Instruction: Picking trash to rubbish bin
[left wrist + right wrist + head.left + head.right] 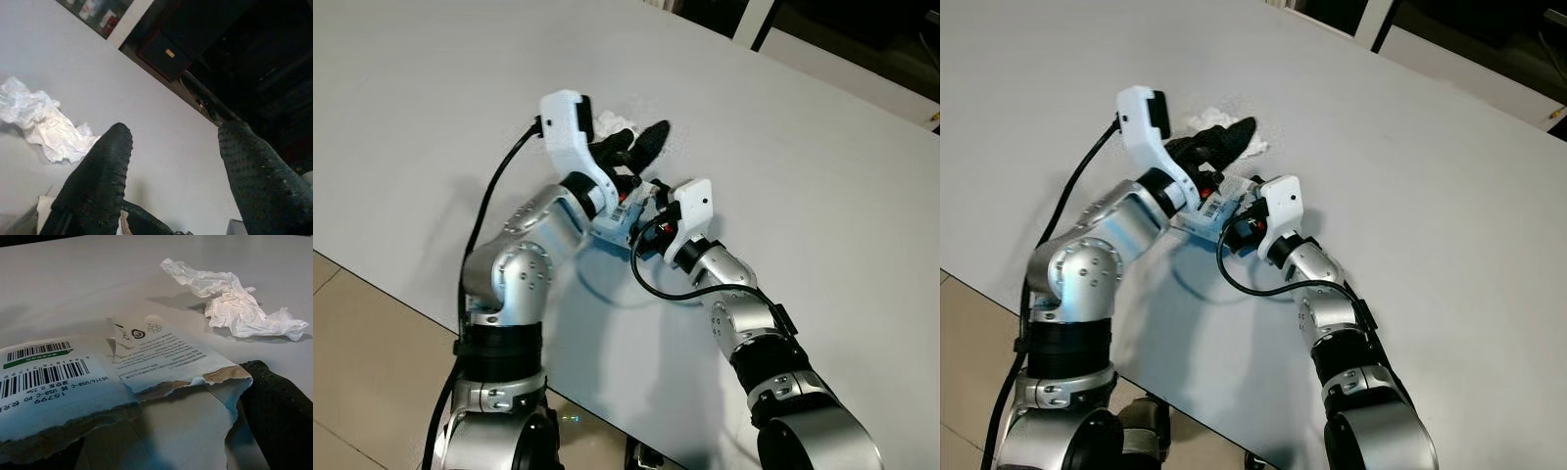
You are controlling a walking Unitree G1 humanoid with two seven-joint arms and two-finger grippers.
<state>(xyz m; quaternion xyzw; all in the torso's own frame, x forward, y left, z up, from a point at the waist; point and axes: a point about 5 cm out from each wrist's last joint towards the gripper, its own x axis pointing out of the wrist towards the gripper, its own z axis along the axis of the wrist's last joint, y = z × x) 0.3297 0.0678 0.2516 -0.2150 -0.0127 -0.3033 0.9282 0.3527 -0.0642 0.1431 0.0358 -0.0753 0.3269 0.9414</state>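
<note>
White and crumpled, a wad of tissue [234, 303] lies on the smooth pale grey table [822, 196], soft-creased and irregular, just beyond the two arms. Both silver arms reach onto the tabletop and meet over a torn cardboard package [146, 382], white with a blue-shaded face, barcodes and small printed text, its ripped edges showing rough brown fibre.

The left gripper [631, 145] points about level out over the table with its long black fingers [98, 181] spread wide apart, holding nothing; their surface is finely dimpled rubber. The tissue sits close beside it on the table.

The right gripper [1234, 217] is down at the package, hidden behind its white wrist housing from the head camera. The right wrist view brings the package up close, with one black finger [279, 406] lying alongside the torn flap; I cannot tell whether it grips the cardboard. The left wrist view adds dark furniture past the table's far edge.
</note>
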